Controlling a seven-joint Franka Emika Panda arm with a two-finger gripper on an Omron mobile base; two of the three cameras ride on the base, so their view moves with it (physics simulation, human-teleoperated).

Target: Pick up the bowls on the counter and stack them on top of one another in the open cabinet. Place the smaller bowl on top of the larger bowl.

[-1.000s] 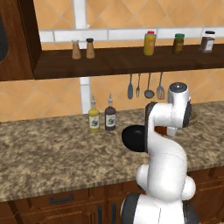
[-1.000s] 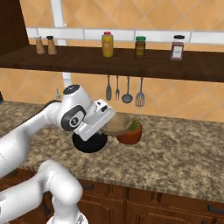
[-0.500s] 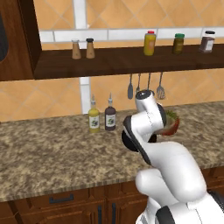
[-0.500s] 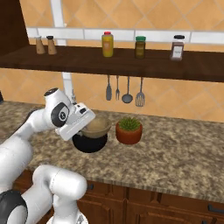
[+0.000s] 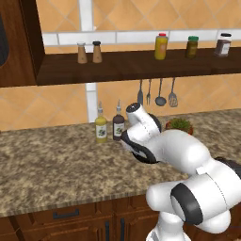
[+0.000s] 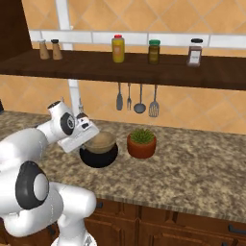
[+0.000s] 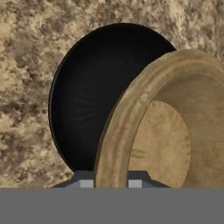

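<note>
Clearly we had the gripper clamped on the tan bowl's rim, holding it just above the black bowl on the counter. Next, we judged, came lowering it onto the black bowl.

Both base views look forward and down over the counter from behind the arm, sharing the open cabinet. The hand view sits close above the black bowl.

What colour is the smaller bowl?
Tan-beige; the smaller bowl shows best in the hand view, held over the black bowl.
</note>
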